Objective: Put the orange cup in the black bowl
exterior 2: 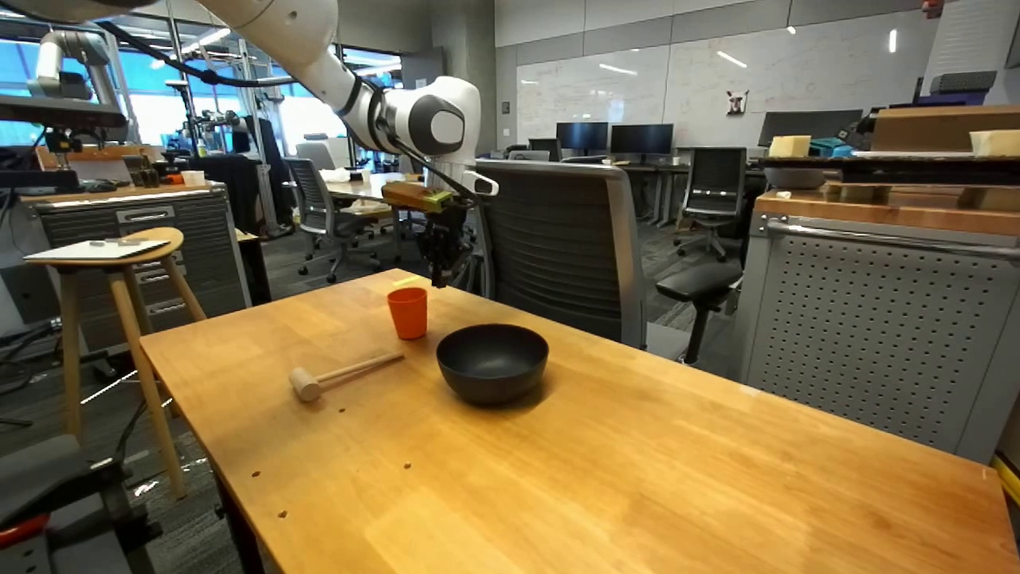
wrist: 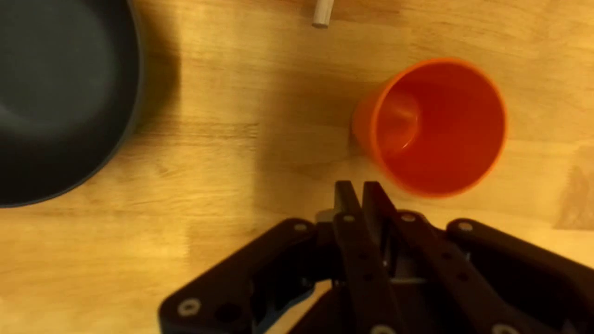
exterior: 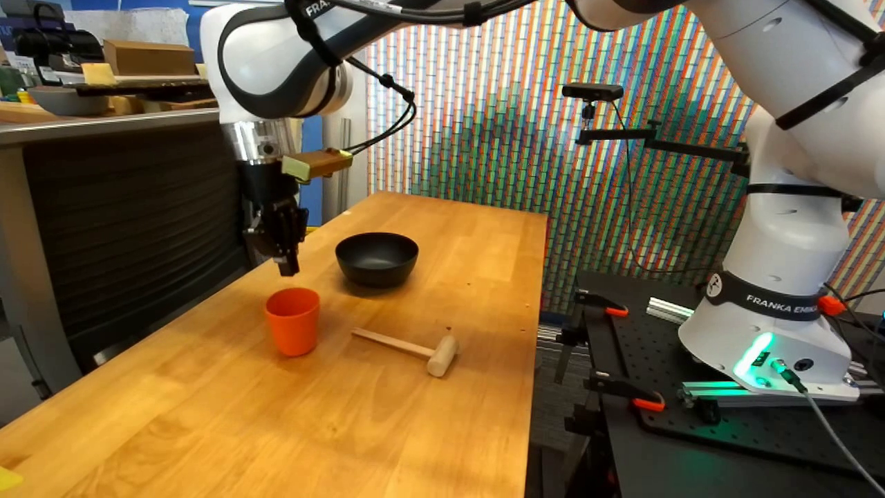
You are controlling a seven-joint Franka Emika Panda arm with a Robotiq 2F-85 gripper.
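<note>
Black bowl (wrist: 58,95) partly and mallet (wrist: 323,12) mostly beyond the edges of the wrist view

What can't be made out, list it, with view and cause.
Round black bowl: cut off by the wrist view's left edge.
Round orange-red cup: inner floor hidden by its wall in both exterior views.
Flat yellow item: cut off by an exterior view's left edge; identity unclear.

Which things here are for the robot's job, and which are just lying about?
For the job:
small plain orange cylindrical cup
round shallow black bowl
black two-fingered end effector

Just lying about:
small pale wooden mallet
brown rectangular box
round grey bowl
</note>
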